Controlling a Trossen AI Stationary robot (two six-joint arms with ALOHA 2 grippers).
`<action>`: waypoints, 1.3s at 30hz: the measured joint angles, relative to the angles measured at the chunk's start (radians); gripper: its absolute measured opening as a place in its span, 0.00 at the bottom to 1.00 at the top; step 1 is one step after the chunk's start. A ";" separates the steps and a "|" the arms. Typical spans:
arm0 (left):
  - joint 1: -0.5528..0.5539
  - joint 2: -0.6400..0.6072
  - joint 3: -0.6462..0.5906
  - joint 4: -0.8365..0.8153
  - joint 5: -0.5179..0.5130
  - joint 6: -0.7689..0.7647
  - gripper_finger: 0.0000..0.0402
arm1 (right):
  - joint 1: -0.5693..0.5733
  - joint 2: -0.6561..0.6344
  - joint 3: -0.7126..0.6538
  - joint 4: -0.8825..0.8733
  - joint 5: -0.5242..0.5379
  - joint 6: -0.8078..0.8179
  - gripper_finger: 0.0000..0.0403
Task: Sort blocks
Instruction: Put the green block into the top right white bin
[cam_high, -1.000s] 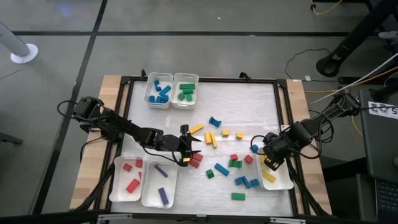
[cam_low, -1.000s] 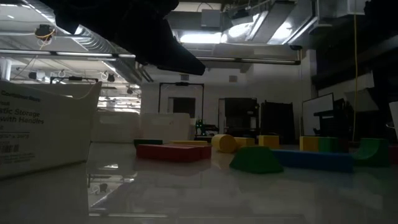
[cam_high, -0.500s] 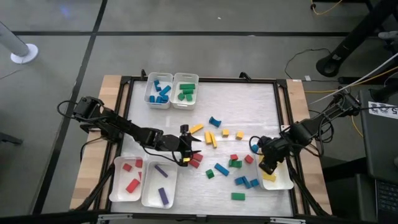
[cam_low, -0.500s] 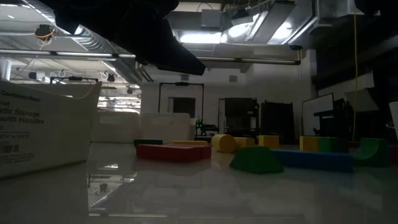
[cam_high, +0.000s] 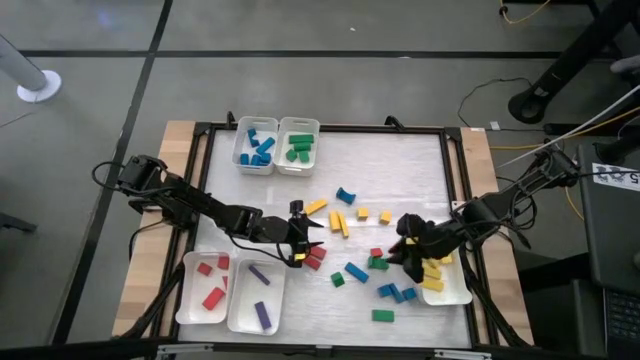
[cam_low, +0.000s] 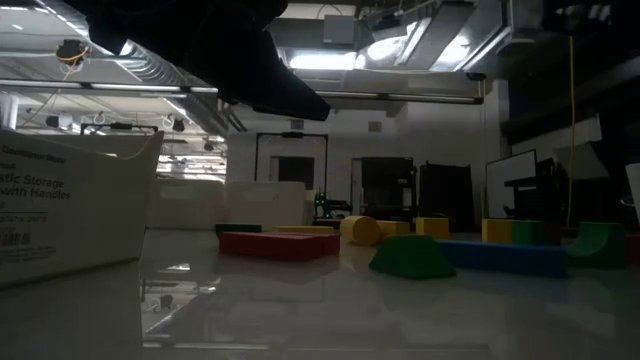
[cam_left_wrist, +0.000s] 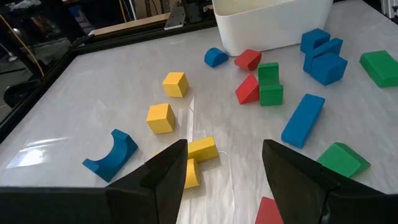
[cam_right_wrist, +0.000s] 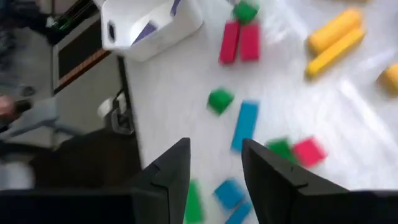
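Right wrist view blurred (blocks (cam_right_wrist: 245, 124) smeared).

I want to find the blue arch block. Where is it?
In the high view, the blue arch lies near the table's middle, below the green tray, beside a yellow bar.

Loose blocks (cam_high: 357, 262) lie scattered across the middle of the bench (cam_high: 400, 160): yellow bars and cubes (cam_high: 338, 221), a blue arch (cam_high: 345, 195), a long blue bar (cam_high: 357, 272), green pieces (cam_high: 383, 315) and small red ones (cam_high: 314, 258). Others are already grouped by colour in white trays: blue blocks (cam_high: 258, 148) beside green blocks (cam_high: 299, 149) at the far edge, red blocks (cam_high: 211, 284) and purple bars (cam_high: 261, 297) at the near left, yellow blocks (cam_high: 433, 280) at the near right.
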 joint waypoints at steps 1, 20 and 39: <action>0.000 0.000 0.000 0.000 0.000 0.000 0.49 | 0.000 0.010 0.000 0.012 0.025 -0.021 0.35; 0.000 0.000 0.000 -0.029 0.000 0.000 0.49 | 0.000 0.345 0.000 0.015 0.010 -0.293 0.35; 0.000 0.000 0.000 -0.051 0.000 0.000 0.49 | -0.086 0.471 0.000 -0.003 -0.074 -0.318 0.46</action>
